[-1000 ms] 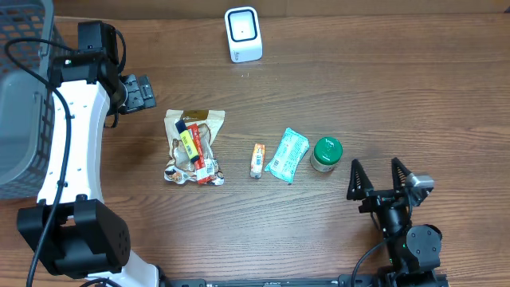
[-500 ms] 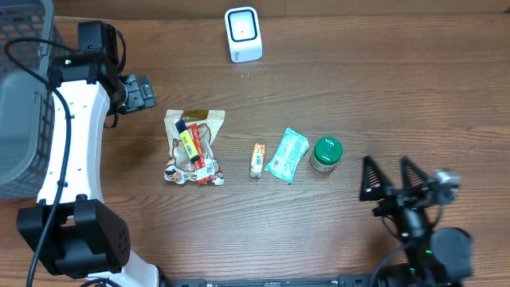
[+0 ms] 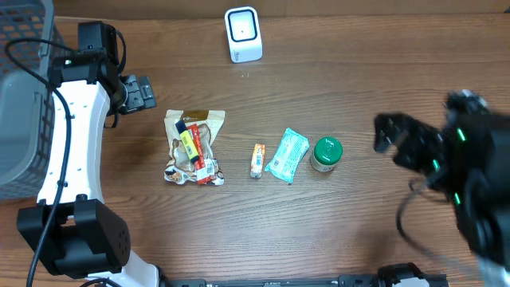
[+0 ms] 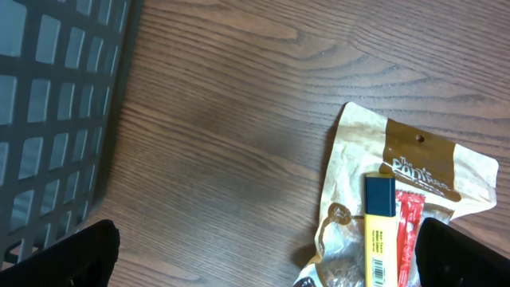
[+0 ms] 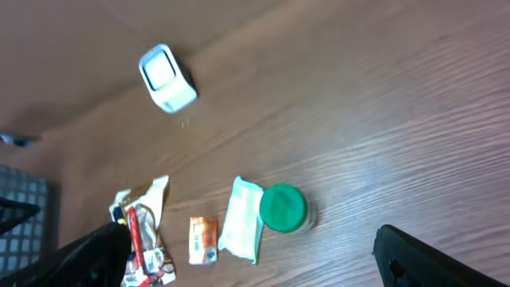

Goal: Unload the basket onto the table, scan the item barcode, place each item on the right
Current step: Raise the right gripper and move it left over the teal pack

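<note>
Left gripper (image 3: 147,92) up by the gray basket (image 3: 24,96), near the upper-left corner of the snack bag (image 3: 193,147), jaws spread wide with nothing between them. Same story from the left wrist view: dark fingers (image 4: 72,259) way out at the bottom corners, bare wood table (image 4: 239,119) in the gap. Also the bag's tan top flap and the yellow bar (image 4: 380,231) on top of it poking in at lower right. Basket grid along the left edge there.

Right gripper (image 3: 390,137) over on the right side of the table, well apart from everything. Pretty smeared in the overhead shot, so hard to read from above. Sorted out by the right wrist view though: fingers (image 5: 430,259) far apart at both bottom corners, holding nothing.

As for the stuff to scan: lined up in a row mid-table, none of it touched. Left to right in the overhead: snack bag, small orange packet (image 3: 256,160), teal pouch (image 3: 288,155), then the green-lidded jar (image 3: 327,154) just beside the pouch. Jar nearest the right gripper, bag nearest the left one.

White scanner (image 3: 243,34) standing alone at the far edge, well apart from the row, roughly behind the gap between bag and orange packet. Barcodes too small to make out on most things.
</note>
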Robot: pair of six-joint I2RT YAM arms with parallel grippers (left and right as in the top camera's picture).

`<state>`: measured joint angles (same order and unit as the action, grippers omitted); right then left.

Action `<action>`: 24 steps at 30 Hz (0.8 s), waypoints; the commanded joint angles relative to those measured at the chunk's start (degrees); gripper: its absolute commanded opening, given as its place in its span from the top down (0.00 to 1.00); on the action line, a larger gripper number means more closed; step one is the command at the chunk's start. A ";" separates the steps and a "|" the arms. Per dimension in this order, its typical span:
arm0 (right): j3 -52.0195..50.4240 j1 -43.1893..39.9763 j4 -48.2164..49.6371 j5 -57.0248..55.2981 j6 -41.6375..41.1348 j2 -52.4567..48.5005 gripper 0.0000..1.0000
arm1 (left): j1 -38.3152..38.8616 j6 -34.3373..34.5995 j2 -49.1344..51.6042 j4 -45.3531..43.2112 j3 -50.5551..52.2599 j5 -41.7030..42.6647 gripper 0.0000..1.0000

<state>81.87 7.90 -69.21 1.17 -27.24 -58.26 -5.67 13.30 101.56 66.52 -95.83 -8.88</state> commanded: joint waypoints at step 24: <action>-0.92 19.02 11.65 14.21 -1.29 -40.68 0.84 | 0.09 -0.48 -0.83 0.09 0.04 -0.52 0.00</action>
<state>81.47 24.84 -58.39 18.22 -28.47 -95.64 -5.67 13.30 101.56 66.52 -95.83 -8.86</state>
